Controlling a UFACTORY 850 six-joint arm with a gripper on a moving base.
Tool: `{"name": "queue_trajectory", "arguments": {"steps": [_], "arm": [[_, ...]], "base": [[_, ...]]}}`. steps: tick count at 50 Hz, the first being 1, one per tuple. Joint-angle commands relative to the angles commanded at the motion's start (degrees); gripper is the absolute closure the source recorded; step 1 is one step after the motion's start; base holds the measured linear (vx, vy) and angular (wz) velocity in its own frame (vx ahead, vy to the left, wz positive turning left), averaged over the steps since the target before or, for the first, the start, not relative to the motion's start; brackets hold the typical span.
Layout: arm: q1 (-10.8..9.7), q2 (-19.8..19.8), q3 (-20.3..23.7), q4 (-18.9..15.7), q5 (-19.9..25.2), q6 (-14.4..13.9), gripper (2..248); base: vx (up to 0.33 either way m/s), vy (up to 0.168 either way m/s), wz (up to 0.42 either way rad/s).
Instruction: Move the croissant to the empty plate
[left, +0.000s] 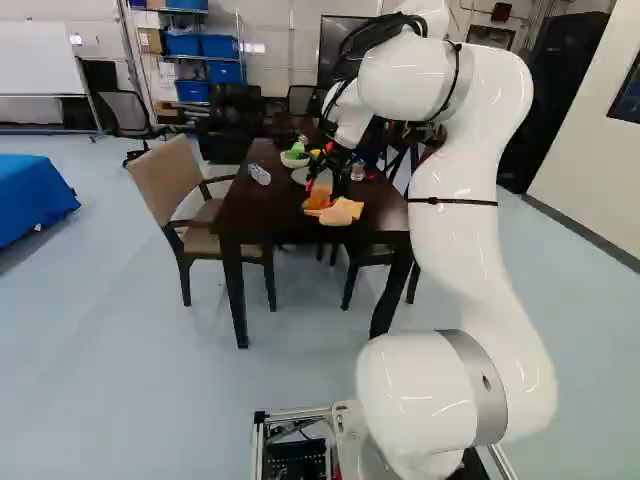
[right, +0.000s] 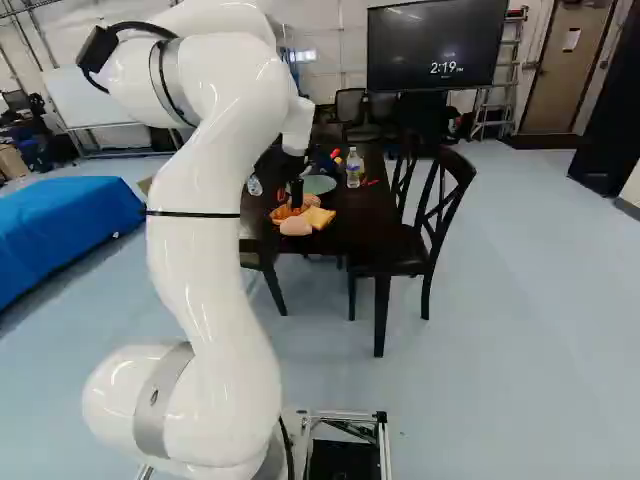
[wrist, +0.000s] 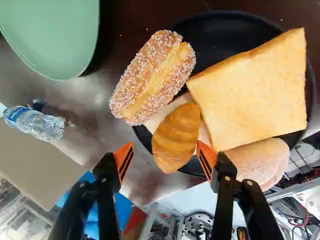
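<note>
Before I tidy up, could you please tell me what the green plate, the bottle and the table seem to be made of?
The green plate: ceramic or hard plastic, satin; its even, softly shaded surface leaves that open. The bottle: clear, glossy plastic, by its see-through body and highlights. The table: probably dark-stained wood, slightly glossy, by its brown top and pale sheen.

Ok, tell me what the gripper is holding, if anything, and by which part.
Nothing is held: the gripper stands open, with one end of the croissant between its fingers and a plain gap on one side.
</note>
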Motion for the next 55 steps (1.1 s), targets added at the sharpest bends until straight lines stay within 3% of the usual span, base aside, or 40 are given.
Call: {"name": "queue_trajectory", "arguments": {"steps": [29,34,35,40,41,45,46,50,51,55], "arm": [[0.0,0.0,0.0,0.0,0.0,0.0,67],[0.0,0.0,0.0,0.0,0.0,0.0,73],[0.0,0.0,0.0,0.0,0.0,0.0,86],[0.0,0.0,0.0,0.0,0.0,0.0,86],[0.0,0.0,0.0,0.0,0.0,0.0,99],[0.0,0.0,0.0,0.0,0.0,0.0,99],[0.0,0.0,0.0,0.0,0.0,0.0,110],[0.0,0.0,0.0,0.0,0.0,0.0,110],[0.0,0.0,0.0,0.0,0.0,0.0,122],[0.0,0.0,0.0,0.0,0.0,0.0,122]], "base": [[0.0,0.0,0.0],[0.0,0.0,0.0],[0.0,0.0,0.0],[0.0,0.0,0.0],[0.0,0.0,0.0],[0.0,0.0,0.0],[0.0,0.0,0.0],[0.0,0.0,0.0],[0.0,0.0,0.0],[0.0,0.0,0.0]]}}
